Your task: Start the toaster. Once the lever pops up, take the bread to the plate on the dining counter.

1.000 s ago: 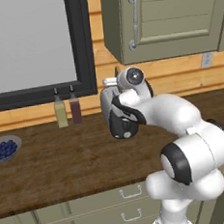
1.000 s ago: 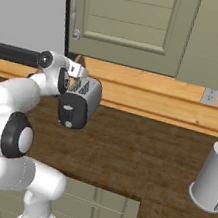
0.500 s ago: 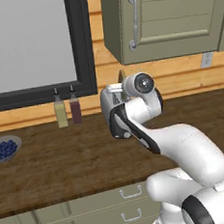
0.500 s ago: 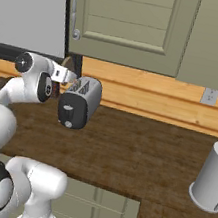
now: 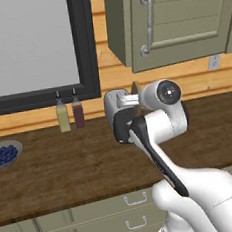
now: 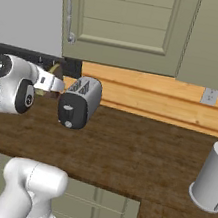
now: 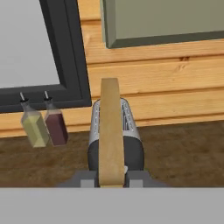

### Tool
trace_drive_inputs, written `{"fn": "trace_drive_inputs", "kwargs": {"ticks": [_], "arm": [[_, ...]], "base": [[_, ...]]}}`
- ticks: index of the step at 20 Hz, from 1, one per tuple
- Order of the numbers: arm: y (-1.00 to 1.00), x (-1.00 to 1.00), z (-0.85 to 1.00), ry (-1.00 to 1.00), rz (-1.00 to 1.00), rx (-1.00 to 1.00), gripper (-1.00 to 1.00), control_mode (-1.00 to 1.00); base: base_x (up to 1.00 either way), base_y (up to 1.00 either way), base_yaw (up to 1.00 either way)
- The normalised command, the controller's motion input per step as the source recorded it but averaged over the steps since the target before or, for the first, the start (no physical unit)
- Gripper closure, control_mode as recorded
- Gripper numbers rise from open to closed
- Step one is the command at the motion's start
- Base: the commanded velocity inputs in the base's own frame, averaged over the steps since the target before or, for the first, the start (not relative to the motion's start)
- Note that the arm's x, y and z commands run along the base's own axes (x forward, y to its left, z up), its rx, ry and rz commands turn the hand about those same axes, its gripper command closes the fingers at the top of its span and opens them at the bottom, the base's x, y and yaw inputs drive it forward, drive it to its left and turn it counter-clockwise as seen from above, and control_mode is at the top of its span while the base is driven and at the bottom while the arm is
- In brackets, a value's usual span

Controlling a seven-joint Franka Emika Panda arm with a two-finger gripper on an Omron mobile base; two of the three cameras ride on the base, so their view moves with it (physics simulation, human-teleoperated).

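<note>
No writing or brand mark can be read on anything in view. From left to right along the dark wood worktop [image 5: 57, 166] stand a grey bowl of blueberries [image 5: 3, 154], a yellow bottle [image 5: 62, 116] and a dark red bottle [image 5: 78, 113] side by side below the black window frame [image 5: 83, 46], then the toaster [image 6: 79, 102]. In the hand view the pincer [image 7: 111, 178] is clenched edge-on around the bread [image 7: 110, 135], which stands upright between its fingertips [image 7: 87, 178], directly above and in front of the toaster's slots.
</note>
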Motion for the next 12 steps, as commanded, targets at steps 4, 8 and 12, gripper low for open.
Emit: {"fn": "trace_drive_inputs", "kwargs": {"ticks": [4,8,12], "arm": [[0.00,-1.00,0.20,0.13,0.00,0.03,1.00,-1.00],[0.03,-0.72,0.01,0.07,0.00,0.01,1.00,-1.00],[0.00,-0.12,0.00,0.00,0.01,0.00,1.00,-1.00]], "base": [[0.00,0.00,0.00],[0.00,0.00,0.00],[0.00,0.00,0.00]]}}
